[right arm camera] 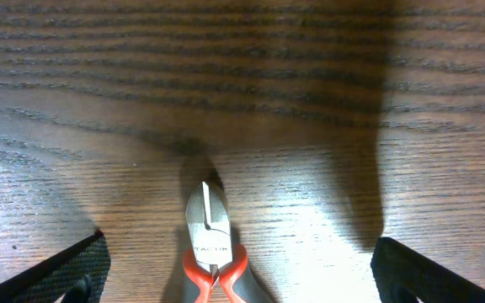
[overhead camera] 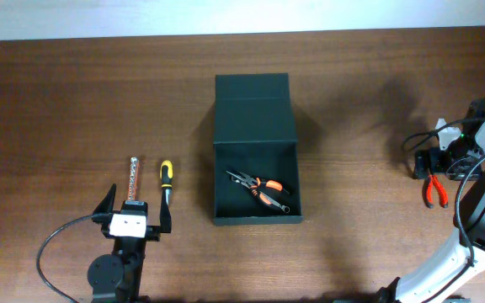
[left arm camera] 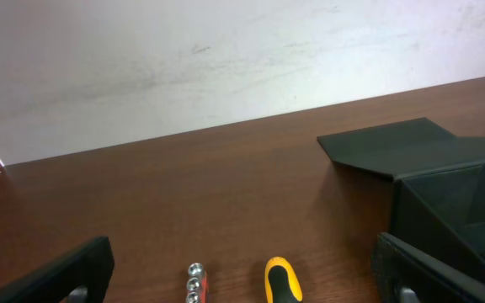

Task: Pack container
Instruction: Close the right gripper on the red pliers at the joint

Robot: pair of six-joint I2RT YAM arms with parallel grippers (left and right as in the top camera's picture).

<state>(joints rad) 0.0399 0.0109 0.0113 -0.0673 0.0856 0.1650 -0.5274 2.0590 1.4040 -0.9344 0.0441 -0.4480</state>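
Because the red-handled cutters (right arm camera: 211,248) lie directly between the spread fingers of the right gripper (right arm camera: 238,261), the coming grasp turns on alignment. In the right wrist view the tool's long axis runs away from the camera, nose forward, crosswise to the closing line of the fingers, with the handles on the centreline. The right gripper is wide open and holds nothing; it is low enough to close on the handles. The container (overhead camera: 255,109) stands at the centre of the table (overhead camera: 57,101), well apart from the right gripper and on its left side, with the lid flap folded back on the far side and the mouth open upward. One pair of orange-handled pliers (overhead camera: 264,190) lies in it, toward the near right corner. The left gripper (overhead camera: 137,209), nearer to the container, is also open and empty. A yellow-handled screwdriver (overhead camera: 166,175) and a slim metal tool (overhead camera: 134,177) lie just ahead of its fingers, both lengthwise to its approach.
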